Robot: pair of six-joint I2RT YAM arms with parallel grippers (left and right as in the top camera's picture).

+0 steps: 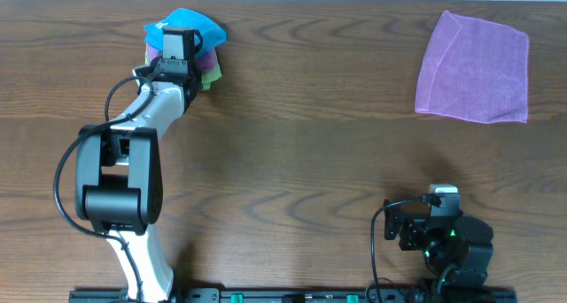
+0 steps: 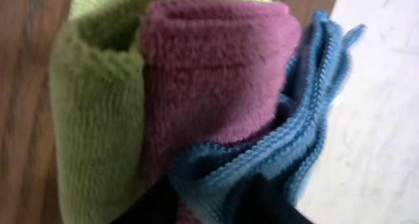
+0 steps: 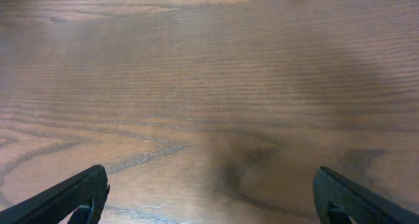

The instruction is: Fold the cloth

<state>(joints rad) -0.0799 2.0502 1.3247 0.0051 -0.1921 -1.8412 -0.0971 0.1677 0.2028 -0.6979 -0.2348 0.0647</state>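
Observation:
The cloth (image 1: 190, 21), sky-blue and ribbed, lies bunched at the table's far left on top of a small folded purple cloth (image 1: 211, 62) and a lime-green one (image 1: 205, 81). My left gripper (image 1: 181, 39) reaches over this pile. In the left wrist view a fold of the blue cloth (image 2: 262, 158) sits between the two closing dark fingers (image 2: 270, 201) of the left gripper (image 2: 216, 207), with the purple cloth (image 2: 209, 73) and green cloth (image 2: 98, 106) behind it. My right gripper (image 3: 209, 198) hangs open over bare wood near the front right (image 1: 440, 201).
A larger purple cloth (image 1: 474, 66) lies spread at the far right. The table's back edge runs just behind the pile, with a white surface (image 2: 380, 119) beyond it. Brown wood table (image 1: 301, 135) stretches between the two arms.

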